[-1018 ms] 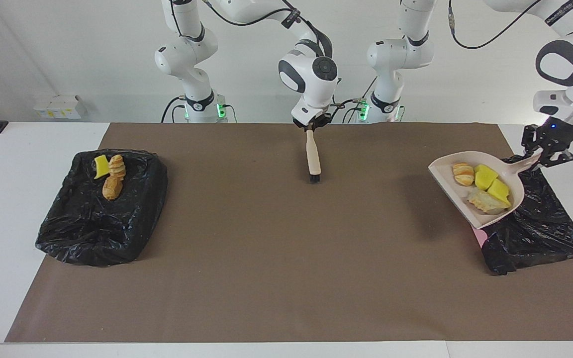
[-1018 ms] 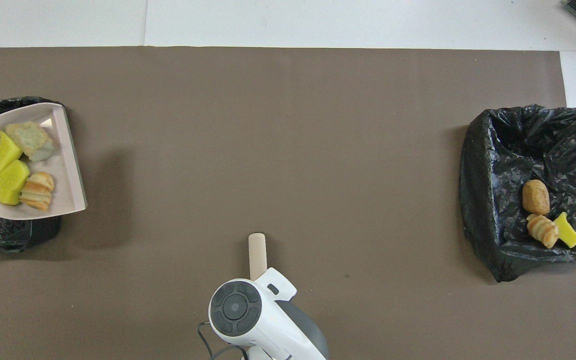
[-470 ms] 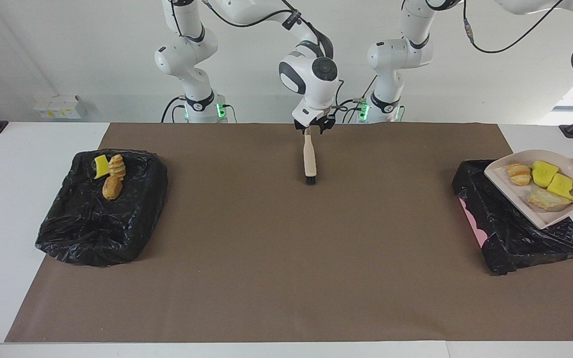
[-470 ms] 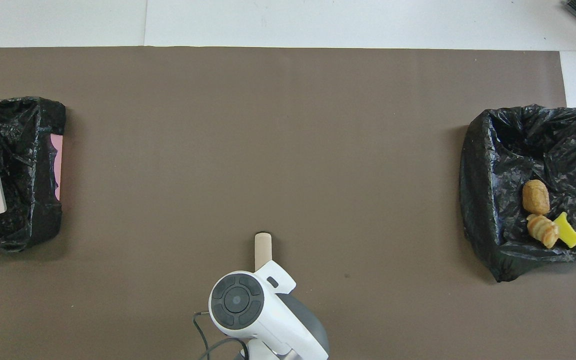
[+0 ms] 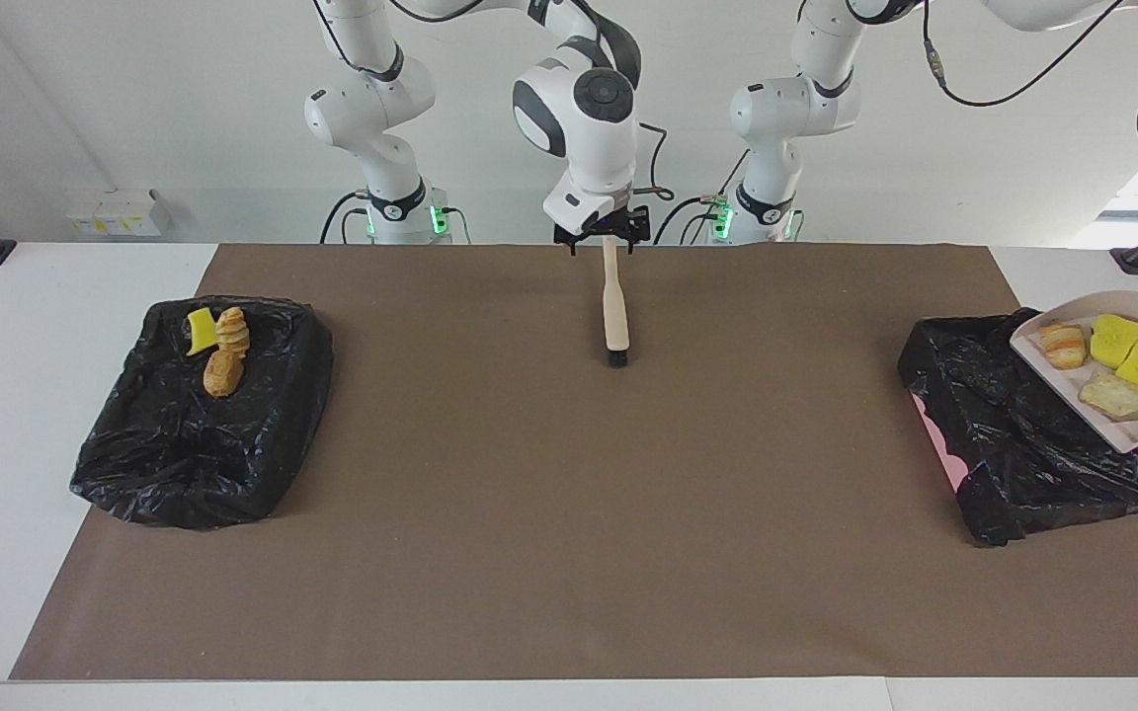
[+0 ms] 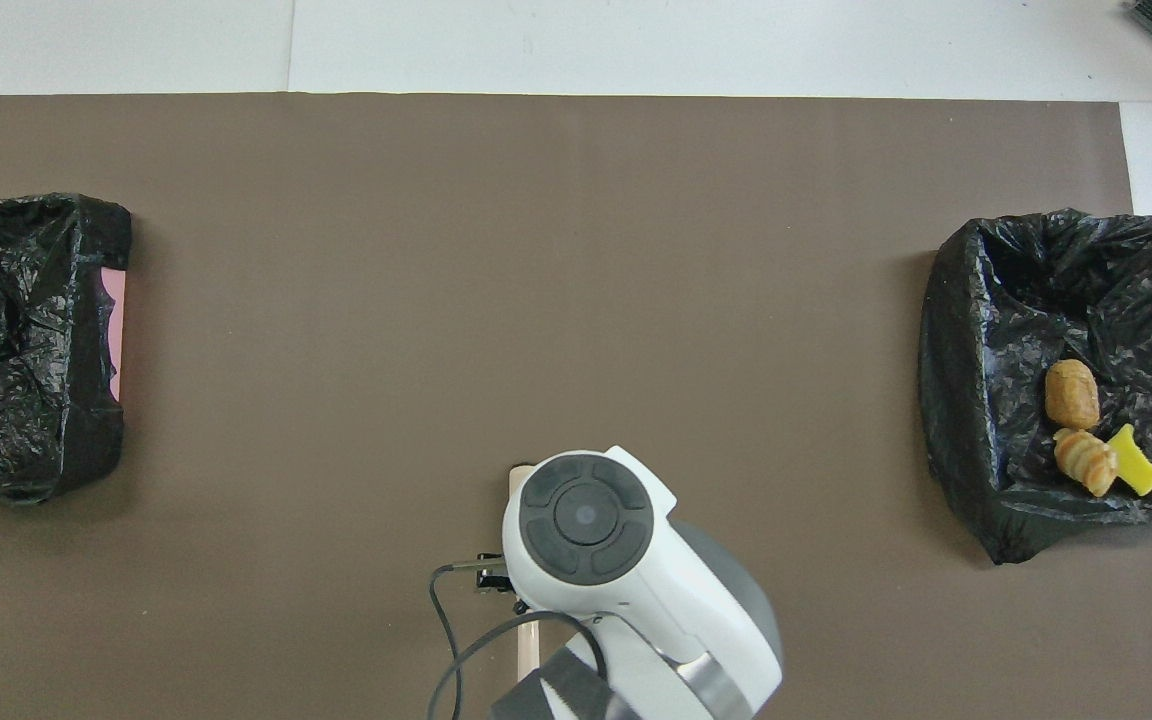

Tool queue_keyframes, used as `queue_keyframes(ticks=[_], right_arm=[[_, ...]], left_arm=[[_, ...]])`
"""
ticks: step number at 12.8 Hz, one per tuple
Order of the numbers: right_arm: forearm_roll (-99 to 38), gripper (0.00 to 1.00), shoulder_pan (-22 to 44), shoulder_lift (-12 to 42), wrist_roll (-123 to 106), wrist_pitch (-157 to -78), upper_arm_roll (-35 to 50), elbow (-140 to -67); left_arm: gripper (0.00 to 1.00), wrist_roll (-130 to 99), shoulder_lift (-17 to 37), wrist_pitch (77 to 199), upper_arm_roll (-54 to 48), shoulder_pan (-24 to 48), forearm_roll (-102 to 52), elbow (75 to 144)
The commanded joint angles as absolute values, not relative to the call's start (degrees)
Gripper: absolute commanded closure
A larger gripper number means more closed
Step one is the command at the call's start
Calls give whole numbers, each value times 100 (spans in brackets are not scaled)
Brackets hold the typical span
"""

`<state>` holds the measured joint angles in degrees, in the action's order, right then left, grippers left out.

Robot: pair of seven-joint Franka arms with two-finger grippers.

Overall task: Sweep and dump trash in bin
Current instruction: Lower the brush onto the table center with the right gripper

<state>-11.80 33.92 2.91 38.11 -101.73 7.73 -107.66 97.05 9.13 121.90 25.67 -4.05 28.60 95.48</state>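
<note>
My right gripper (image 5: 605,235) stands open over the handle tip of the beige, black-bristled brush (image 5: 613,306), which lies on the brown mat. The beige dustpan (image 5: 1031,348) hangs tilted beyond the black-lined bin (image 5: 1014,444) at the left arm's end. It carries trash: a bread lump (image 5: 1063,344), two yellow sponge pieces (image 5: 1117,339) and a tan piece (image 5: 1117,397). Its handle and my left gripper run off the view's edge. The bin (image 5: 194,444) at the right arm's end holds a yellow piece (image 5: 200,331) and two bread lumps (image 5: 231,331).
The brown mat (image 5: 569,513) covers most of the table. In the overhead view the right arm's wrist (image 6: 586,515) covers the brush, and the left-end bin (image 6: 16,340) shows no dustpan over it. A pink patch (image 5: 944,449) shows at that bin's side.
The right gripper opened and let go of the brush, which now lies on the mat. The left arm carried the loaded dustpan outward across its bin toward the table's end.
</note>
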Motion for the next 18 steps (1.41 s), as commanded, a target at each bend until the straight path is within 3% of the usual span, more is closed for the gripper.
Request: queue_keyframes(ticks=[1,11,18], right_arm=[[-1090,0,2885,360,3175,-9363,809,-10022],[-547,0,1398,281,1188,-8886,791,-8878],[-325,0,564,290,335,-8622,773,-8754]], left_arm=[[100,9475,879,12164,2558,-352,3207,9510],[100,9018,458,11585,2225,88,5025,9510],[100,7907,-78,9698,1057,97,4653,9711]])
